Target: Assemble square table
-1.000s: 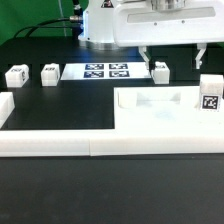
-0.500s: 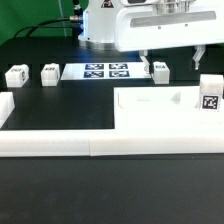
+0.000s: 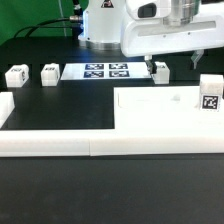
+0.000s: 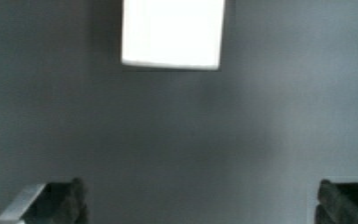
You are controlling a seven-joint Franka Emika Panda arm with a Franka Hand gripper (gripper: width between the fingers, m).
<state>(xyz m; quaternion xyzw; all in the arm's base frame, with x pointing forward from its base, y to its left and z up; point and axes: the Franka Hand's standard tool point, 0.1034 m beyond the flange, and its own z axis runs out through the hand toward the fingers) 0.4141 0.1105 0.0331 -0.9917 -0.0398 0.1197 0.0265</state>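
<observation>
Item: table leg (image 3: pixel 160 71), white tagged block, near the marker board (image 3: pixel 96 71) on the exterior view's right. Your wrist view shows its long axis crosswise to the finger line. Your gripper (image 3: pixel 172 62): jaws wide apart, empty, leg lying beyond them.

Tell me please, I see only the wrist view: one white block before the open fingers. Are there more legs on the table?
Observer: Two more: the far-left leg and its neighbour leg, at the exterior view's left of the marker board.
Operator: Where is the tabletop?
Observer: The square tabletop lies flat, nearer that camera than your block.
Operator: Any fourth leg?
Observer: A tagged leg stands at the tabletop's end on the exterior view's right.
</observation>
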